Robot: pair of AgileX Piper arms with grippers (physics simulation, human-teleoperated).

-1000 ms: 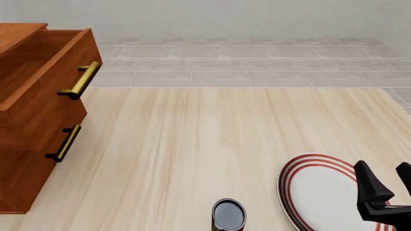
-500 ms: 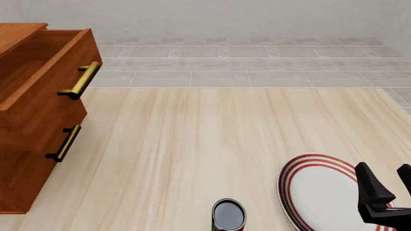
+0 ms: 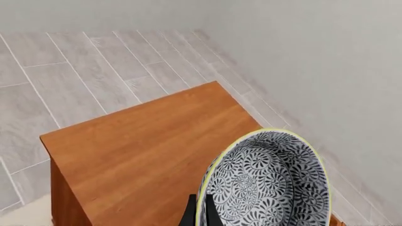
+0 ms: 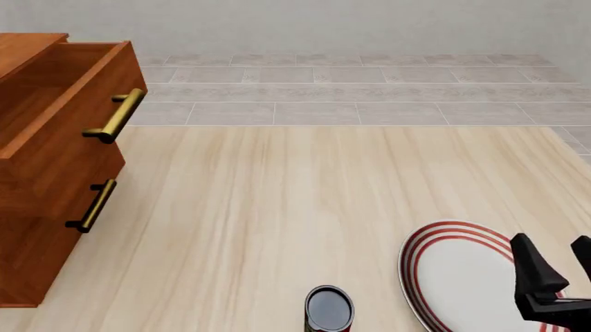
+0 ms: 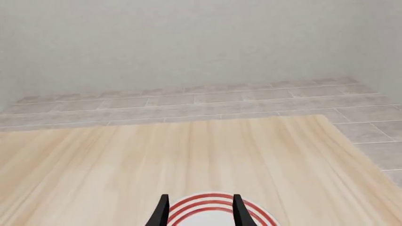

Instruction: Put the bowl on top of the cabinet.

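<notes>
My left end effector (image 3: 199,212) pinches the rim of the bowl (image 3: 267,181), holding it tilted over the cabinet (image 3: 144,155) top; I cannot tell whether they touch. My right end effector (image 4: 554,266) hangs with fingers spread above the red-ringed plate (image 4: 457,273) on the worktop (image 4: 295,200), near a dark can (image 4: 329,309).

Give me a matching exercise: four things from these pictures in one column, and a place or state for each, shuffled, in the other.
Things:
1. bowl
2. plate
3. can
4. top drawer

Places or states:
A. pulled open on the cabinet
B. under the open right gripper
C. held at its rim above the cabinet top
D. standing on the table, left of the plate

Pairs: 1-C, 2-B, 3-D, 4-A
</notes>
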